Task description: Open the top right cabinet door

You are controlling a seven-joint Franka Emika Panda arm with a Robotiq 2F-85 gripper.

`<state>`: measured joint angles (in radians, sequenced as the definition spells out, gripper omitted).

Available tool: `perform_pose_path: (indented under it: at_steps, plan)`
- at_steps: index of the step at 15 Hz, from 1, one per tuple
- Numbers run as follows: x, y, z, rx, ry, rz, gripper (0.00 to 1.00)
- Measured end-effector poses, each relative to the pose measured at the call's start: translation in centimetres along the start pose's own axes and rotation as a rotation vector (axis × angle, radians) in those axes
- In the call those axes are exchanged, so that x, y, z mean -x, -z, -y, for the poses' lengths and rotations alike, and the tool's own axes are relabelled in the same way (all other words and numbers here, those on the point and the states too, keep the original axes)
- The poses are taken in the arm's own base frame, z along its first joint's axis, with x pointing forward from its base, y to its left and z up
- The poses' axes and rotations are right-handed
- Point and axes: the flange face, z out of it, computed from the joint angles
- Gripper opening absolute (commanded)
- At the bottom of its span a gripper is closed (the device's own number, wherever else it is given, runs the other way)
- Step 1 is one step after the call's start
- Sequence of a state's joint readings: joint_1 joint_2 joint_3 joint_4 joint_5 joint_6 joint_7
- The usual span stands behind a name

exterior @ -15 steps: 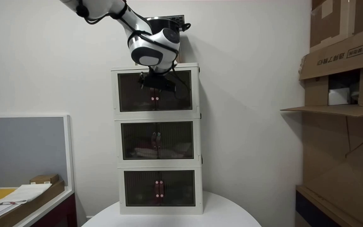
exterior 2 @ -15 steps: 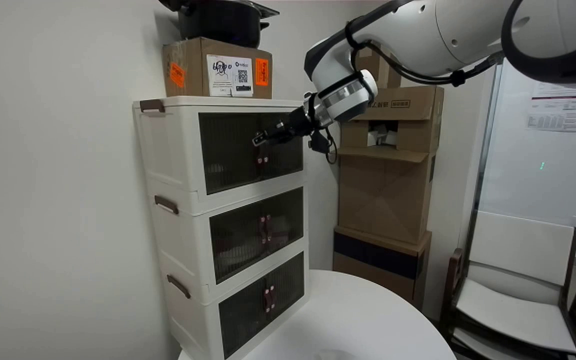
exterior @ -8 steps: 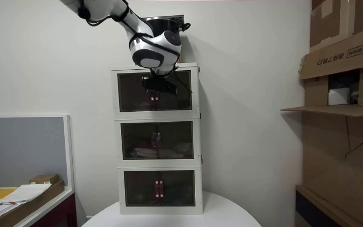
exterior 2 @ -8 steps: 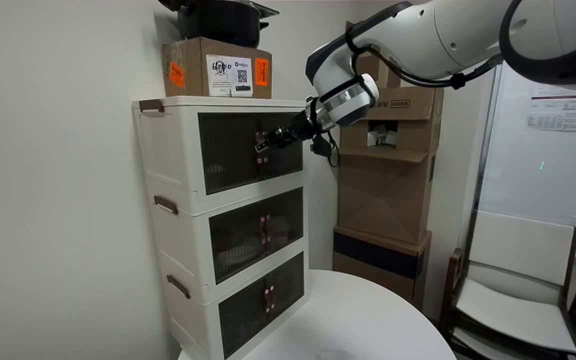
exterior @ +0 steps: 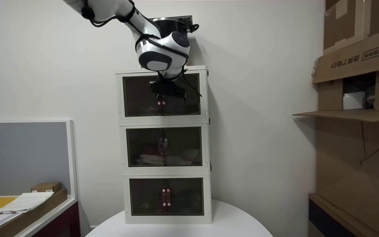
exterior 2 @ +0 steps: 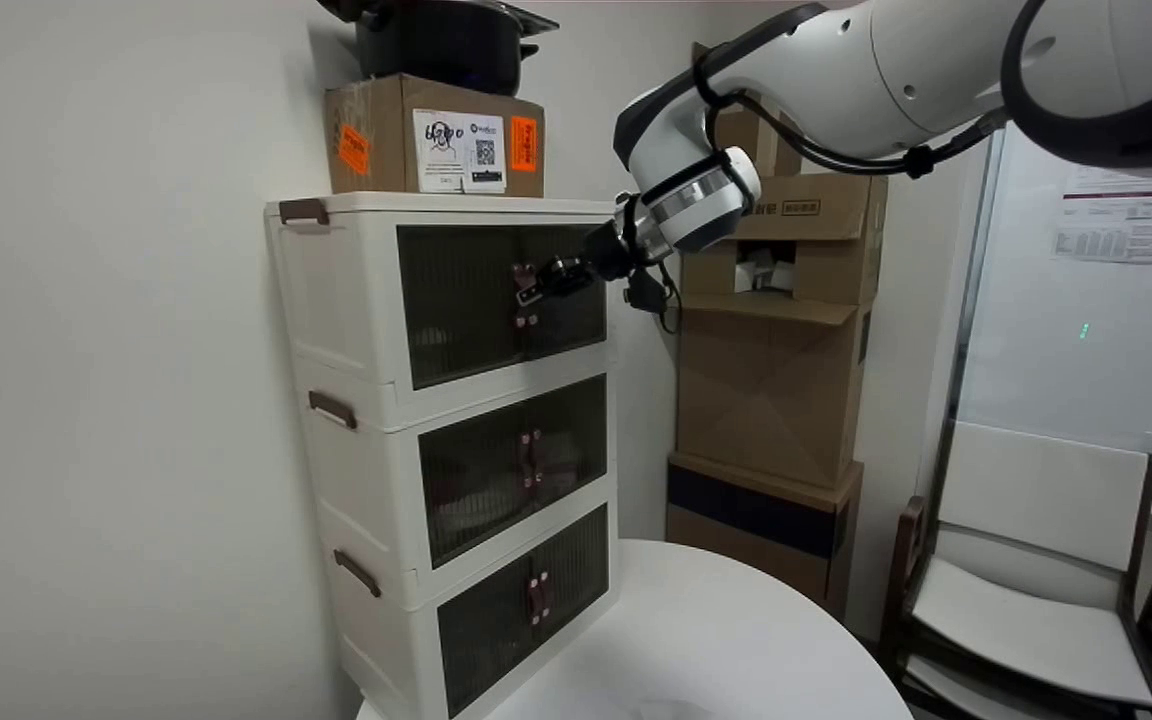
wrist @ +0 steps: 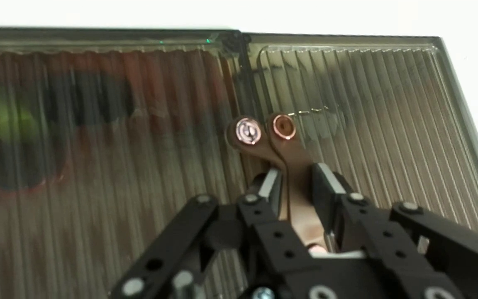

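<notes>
Closely framed by the dark fingers (wrist: pixel 326 195) of the gripper (wrist: pixel 299 178), two slim brown handles (wrist: pixel 299 166) are seen in the wrist view. The fingers are set slightly apart; whether they are clamped, and whether one handle or both is enclosed, cannot be told. Just below the gripper in an exterior view, the lower ends of the right handle (exterior: pixel 164 103) and left handle (exterior: pixel 159 103) are shown side by side. Behind the gripper and to its right there, the top right cabinet door (exterior: pixel 183 106) is found closed, a dark see-through panel; to the gripper's left, the matching left door (exterior: pixel 140 98) is set. Both are framed by a white cabinet (exterior: pixel 163 119), whose lower tiers (exterior: pixel 167 170) are stacked beneath the gripper.

By its look, the door is judged light, thin and stiff, probably plastic, with a ribbed, likely slippery face by which little purchase would be given. Hold is best taken of the right handle alone, around its middle; were both pinched, both doors would be pulled. A slight catch may need to be overcome, after which an easy swing outward, without twisting, is expected.
</notes>
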<state>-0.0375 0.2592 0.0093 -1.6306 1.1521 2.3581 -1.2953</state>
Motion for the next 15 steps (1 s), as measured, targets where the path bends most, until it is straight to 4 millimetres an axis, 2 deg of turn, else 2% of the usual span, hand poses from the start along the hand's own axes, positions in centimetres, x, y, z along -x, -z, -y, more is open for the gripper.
perform_pose_path:
  at_steps: [2,7,8,12,15]
  plan:
    - [0.1,0.1,-0.1,0.005,-0.002,0.0,0.54]
    - [0.4,0.4,0.5,0.002,-0.005,0.005,0.9]
    - [0.6,0.5,0.5,0.0,-0.007,0.008,0.79]
    - [1.4,0.4,0.5,-0.01,-0.02,0.02,0.65]
    - [1.6,0.6,0.4,-0.009,-0.032,0.014,0.85]
